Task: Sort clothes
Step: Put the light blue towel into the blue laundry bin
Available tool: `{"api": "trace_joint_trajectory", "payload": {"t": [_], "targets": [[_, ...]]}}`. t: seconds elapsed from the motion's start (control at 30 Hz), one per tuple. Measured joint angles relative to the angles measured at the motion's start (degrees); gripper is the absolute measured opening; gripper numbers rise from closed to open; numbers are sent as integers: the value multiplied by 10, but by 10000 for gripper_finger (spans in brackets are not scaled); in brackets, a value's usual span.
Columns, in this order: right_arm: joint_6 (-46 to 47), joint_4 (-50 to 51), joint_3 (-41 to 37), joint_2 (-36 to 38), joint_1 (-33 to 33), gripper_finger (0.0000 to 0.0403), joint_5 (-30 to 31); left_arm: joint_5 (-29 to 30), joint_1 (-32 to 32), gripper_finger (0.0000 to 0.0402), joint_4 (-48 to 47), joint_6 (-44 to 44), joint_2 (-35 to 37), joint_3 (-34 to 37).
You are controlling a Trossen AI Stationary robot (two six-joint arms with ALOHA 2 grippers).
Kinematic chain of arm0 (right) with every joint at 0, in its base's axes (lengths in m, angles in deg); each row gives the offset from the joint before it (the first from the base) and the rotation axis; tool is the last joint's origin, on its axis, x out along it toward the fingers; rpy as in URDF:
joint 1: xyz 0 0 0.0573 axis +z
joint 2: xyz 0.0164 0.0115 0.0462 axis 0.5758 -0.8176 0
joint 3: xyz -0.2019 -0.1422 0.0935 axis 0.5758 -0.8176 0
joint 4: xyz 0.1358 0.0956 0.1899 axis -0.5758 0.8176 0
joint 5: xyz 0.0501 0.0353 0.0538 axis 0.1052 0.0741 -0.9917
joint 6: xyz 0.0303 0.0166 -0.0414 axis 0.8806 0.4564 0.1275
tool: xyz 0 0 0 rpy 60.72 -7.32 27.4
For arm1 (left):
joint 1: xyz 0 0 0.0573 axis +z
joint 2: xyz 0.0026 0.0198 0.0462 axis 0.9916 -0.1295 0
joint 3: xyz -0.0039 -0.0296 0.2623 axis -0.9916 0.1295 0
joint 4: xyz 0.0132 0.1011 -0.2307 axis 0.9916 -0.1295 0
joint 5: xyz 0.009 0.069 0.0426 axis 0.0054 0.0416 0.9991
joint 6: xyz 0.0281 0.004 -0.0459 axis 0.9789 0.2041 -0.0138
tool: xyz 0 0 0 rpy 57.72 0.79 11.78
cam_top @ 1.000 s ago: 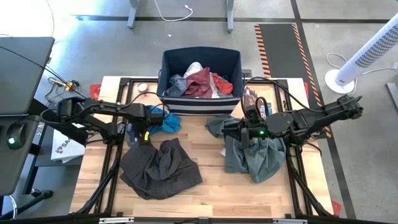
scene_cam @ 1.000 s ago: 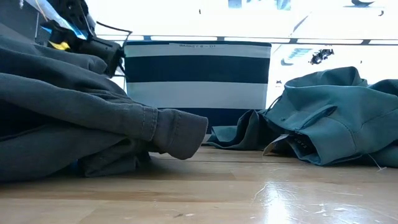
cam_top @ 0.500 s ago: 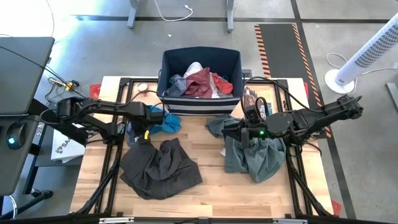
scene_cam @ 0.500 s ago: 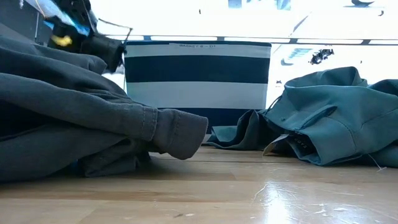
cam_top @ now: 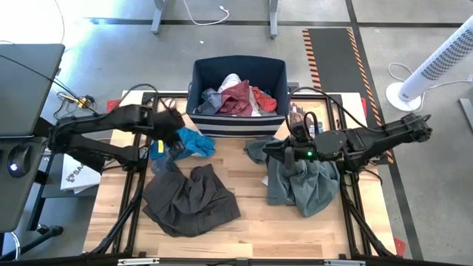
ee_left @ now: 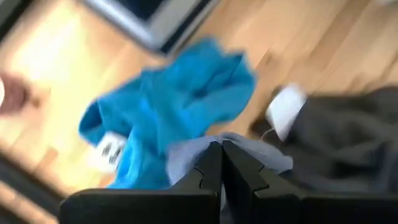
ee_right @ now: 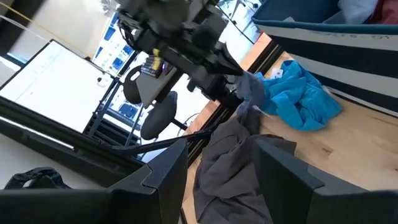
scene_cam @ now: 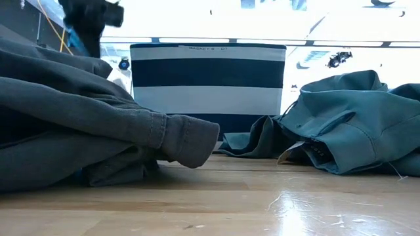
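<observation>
My left pincer point(ee_left: 221, 163) is clamped shut on a small grey piece point(ee_left: 186, 155) of cloth, its two dark fingers pressed together with the fabric bunched around the tips. Through the right wrist camera I see that grey piece point(ee_right: 249, 87) dangling from the left pincer point(ee_right: 239, 84) above the tabletop, just beside the bright blue piece point(ee_right: 298, 99). From above, the left pincer point(cam_top: 175, 131) sits near the front left corner of the navy striped bin point(cam_top: 238, 125), with the bright blue piece point(cam_top: 194, 142) lying crumpled on the tabletop point(cam_top: 251, 229) right next to it. The dark grey-brown trousers point(cam_top: 188, 199) are heaped closer to the front edge on the left half.

My right pincer point(cam_top: 284, 157) rests over the grey-green shirt point(cam_top: 303, 185) on the right half, its fingers point(ee_right: 283, 180) standing apart with nothing between them. Inside the bin I can make out a maroon piece point(cam_top: 238, 100), something white point(cam_top: 229, 80) and a red item point(cam_top: 264, 98). In the low camera the trousers point(scene_cam: 72, 124) fill the left, the shirt point(scene_cam: 354, 124) the right, the bin point(scene_cam: 209, 82) between them.
</observation>
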Motion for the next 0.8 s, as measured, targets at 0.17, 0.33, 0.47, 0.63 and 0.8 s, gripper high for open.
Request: {"api": "trace_joint_trajectory", "payload": {"t": [0.17,0.33,0.47,0.63,0.8], "targets": [[-1,0,0,0,-5,178,0,1,-10,1,29,-6,15,-47],[-2,0,0,0,-6,178,0,2,-31,0,74,-7,15,-88],[-2,1,0,0,-6,178,0,3,-41,0,108,-6,13,-110],[-2,6,0,0,-6,178,0,2,-45,0,152,-6,13,-135],[-2,6,0,0,-6,178,0,-13,-45,0,211,-6,13,-158]]}}
